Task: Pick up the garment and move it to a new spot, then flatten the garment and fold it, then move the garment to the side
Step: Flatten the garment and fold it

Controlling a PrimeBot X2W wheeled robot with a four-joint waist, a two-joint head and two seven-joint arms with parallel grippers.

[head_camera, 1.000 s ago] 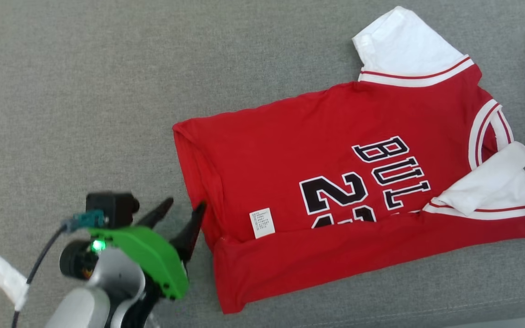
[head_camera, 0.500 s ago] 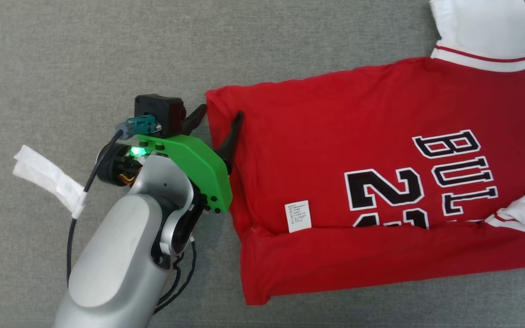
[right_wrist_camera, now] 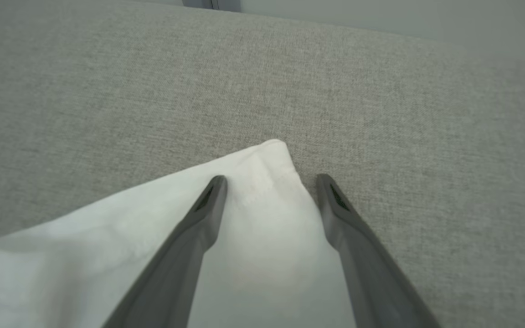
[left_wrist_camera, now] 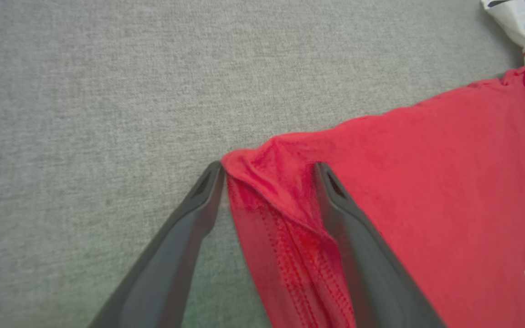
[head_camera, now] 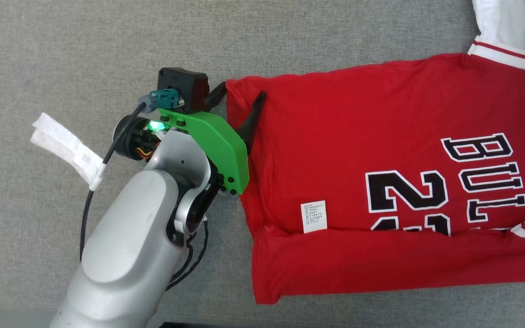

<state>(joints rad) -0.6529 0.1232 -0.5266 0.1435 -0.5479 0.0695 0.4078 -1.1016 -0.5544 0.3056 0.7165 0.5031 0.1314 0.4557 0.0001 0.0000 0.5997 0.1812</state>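
The garment is a red jersey with black lettering and white sleeves, lying partly folded on the grey fabric surface. My left gripper stands open at the jersey's far left corner, one finger over the red cloth and the other off its edge. In the left wrist view that gripper straddles the bunched hem corner of the garment. In the right wrist view my right gripper is open over the tip of a white sleeve, fingers on either side of it.
A white cable tag hangs off the left arm's cable. A white care label lies on the jersey above a folded-up lower band. Bare grey fabric spreads to the left and beyond the sleeve.
The camera has shifted, so the jersey sits further right in view. My left gripper has moved from the near left edge of the jersey to its far left corner, staying open.
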